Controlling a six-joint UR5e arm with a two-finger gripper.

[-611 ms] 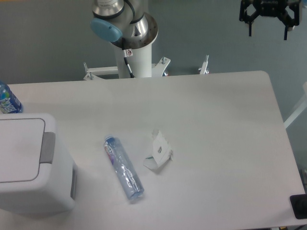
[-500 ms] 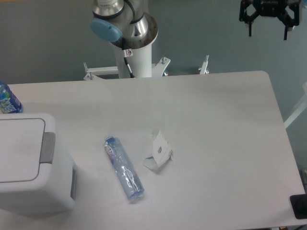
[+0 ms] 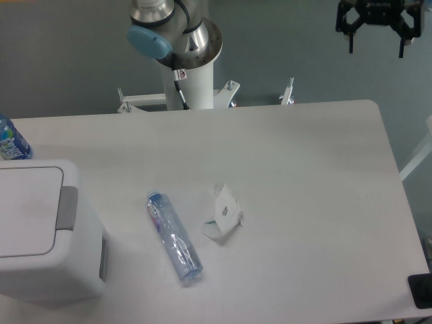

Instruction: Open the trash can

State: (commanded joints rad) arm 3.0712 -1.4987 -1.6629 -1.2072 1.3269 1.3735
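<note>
The bin [image 3: 47,233] sits at the near left corner of the counter [image 3: 304,189]. It is big, white and boxy, with round corners. Its flat lid [image 3: 27,209] is down and shut. A grey tab [image 3: 66,208] sits at the right edge of the lid.

Just right of the bin, a clear bottle [image 3: 174,235] lies on its side. It has a little bit of blue at its far end. It does not touch the bin. Near the bottle, a bit further right, lies a crumpled white paper [image 3: 224,214].

Behind the bin, at the left edge of the picture, you can see part of a blue bottle [image 3: 10,140]. Most of it is cut off.

At the back stands the white arm base [image 3: 190,77], with a blue cap [image 3: 150,42] on a joint above it.

The pincer [image 3: 376,37] is black and hangs high up in the far right corner, well away from the bin. Its two fingers [image 3: 351,34] point down and stand wide apart. Nothing is between them.
</note>
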